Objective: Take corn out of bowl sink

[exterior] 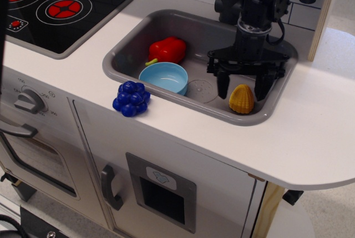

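The yellow corn (242, 99) lies on the floor of the grey sink (126, 44), at its front right corner. The light blue bowl (163, 78) sits empty at the sink's front left, well apart from the corn. My gripper (242, 89) hangs directly over the corn with its black fingers (223, 84) spread wide on either side of it, open and holding nothing.
A red toy pepper (167, 50) lies in the sink behind the bowl. A blue grape cluster (131, 99) sits on the white countertop (310, 132) at the sink's front left edge. The black stovetop (52, 8) is at the far left. A tiled wall stands behind.
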Controlling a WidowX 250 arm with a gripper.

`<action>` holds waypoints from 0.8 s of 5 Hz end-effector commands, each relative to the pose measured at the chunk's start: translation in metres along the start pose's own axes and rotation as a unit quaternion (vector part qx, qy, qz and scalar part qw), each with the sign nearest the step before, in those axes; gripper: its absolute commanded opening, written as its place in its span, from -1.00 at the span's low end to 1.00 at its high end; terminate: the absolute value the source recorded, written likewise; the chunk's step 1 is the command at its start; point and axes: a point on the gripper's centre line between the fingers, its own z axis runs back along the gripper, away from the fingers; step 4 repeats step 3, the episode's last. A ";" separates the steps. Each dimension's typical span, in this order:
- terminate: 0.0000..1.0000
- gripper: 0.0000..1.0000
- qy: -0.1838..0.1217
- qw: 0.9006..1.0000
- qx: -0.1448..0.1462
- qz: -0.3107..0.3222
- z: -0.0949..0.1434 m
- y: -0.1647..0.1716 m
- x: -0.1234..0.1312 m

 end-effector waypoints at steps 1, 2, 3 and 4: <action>-1.00 1.00 -0.067 0.995 -0.079 0.002 0.080 0.024 0.028; -1.00 1.00 -0.067 0.995 -0.079 0.002 0.080 0.024 0.028; 1.00 1.00 -0.067 0.995 -0.079 0.002 0.080 0.024 0.028; 1.00 1.00 -0.067 0.995 -0.079 0.002 0.080 0.024 0.028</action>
